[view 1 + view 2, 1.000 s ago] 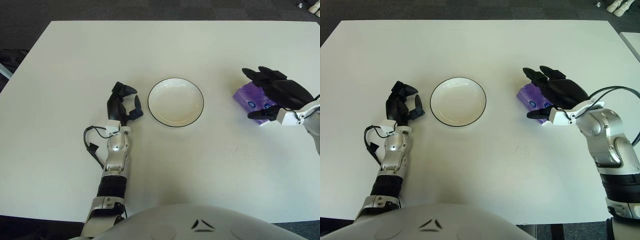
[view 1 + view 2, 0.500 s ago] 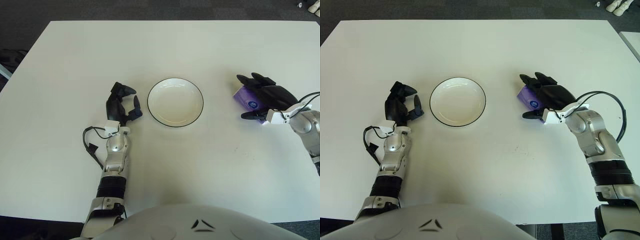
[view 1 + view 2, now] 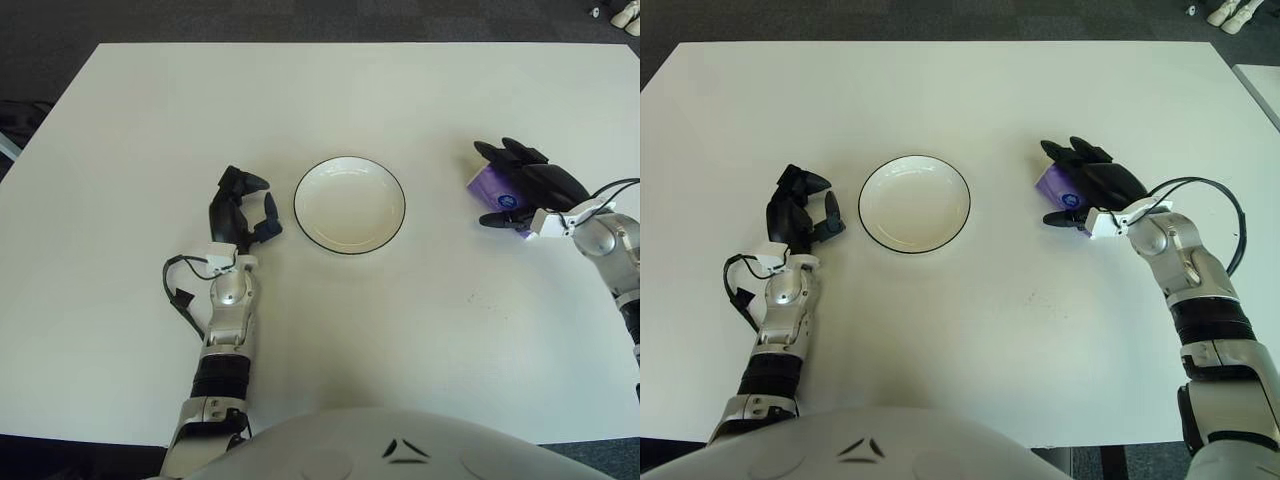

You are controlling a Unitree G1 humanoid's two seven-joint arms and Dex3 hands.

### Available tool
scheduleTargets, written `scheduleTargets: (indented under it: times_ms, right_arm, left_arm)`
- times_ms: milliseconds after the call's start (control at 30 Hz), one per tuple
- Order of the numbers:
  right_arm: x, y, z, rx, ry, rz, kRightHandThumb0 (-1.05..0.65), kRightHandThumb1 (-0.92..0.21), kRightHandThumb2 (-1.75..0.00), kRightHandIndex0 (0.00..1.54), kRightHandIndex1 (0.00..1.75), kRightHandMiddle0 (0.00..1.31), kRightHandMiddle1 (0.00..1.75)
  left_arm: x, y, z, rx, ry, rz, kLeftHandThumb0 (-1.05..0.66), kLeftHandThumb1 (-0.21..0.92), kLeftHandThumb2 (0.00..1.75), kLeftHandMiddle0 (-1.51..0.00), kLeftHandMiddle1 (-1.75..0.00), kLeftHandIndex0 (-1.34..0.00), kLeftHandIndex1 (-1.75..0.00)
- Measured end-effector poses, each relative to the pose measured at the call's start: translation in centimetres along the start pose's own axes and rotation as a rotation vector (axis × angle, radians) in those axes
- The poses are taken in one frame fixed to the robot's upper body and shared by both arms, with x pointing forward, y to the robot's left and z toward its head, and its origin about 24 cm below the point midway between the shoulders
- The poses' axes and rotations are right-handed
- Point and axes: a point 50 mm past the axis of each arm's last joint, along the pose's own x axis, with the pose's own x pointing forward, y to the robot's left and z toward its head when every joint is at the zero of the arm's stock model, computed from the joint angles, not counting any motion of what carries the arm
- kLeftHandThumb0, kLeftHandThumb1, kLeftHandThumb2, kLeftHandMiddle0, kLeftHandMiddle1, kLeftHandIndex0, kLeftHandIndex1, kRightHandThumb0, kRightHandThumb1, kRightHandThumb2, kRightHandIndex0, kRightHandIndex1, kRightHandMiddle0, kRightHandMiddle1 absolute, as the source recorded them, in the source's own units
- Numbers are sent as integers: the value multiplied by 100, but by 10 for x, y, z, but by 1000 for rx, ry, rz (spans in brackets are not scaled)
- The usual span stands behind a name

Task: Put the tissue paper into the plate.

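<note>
Closing over the purple tissue packet [image 3: 1052, 184] at the right of the frame, the right robot hand [image 3: 1092, 186] now has its dark fingers [image 3: 1078, 153] draped across the top of the packet and its thumb tucked against the near edge, so that only the left end of the purple wrapper shows. A second ago this hand hovered wider and further right, with more of the packet visible under it; since then it has drawn in toward the left and settled lower, and the fingers have narrowed around the packet. I judge the grasp to be not yet formed, with the fingers still open around the packet, though whether the packet has left the desk [image 3: 960, 90] cannot be told from these views. The packet sits where it was, right of centre and well apart from the white plate [image 3: 914, 203] with the dark rim, which stands bare in the middle of the frame. The left robot hand [image 3: 240, 208] shows just left of the plate, its fingers loosely curled and holding nothing, and has hardly shifted. For the task this means the pick-up phase is still under way, while the carry leftward across the bare desk to the plate and the release into it are not yet begun.
</note>
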Motion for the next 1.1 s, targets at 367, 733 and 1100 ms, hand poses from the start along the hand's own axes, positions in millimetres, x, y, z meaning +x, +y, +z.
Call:
scheduleTargets:
  times_ms: [367, 733, 1100]
  right_arm:
    - [1, 4, 0, 80, 3, -44, -95, -52, -75, 0, 0, 0, 37]
    - [-1, 14, 2, 161, 23, -201, -72, -22, -111, 3, 161, 1, 166]
    - [-3, 21, 1, 279, 39, -371, -65, -22, -110, 73, 174, 54, 174]
  left_arm:
    - [-1, 3, 0, 3, 1, 7, -46, 37, 126, -80, -175, -56, -175]
    - [-1, 5, -1, 6, 2, 16, -46, 38, 125, -80, -175, -56, -175]
    - [-1, 7, -1, 9, 5, 27, -46, 37, 126, -83, -175, -56, -175]
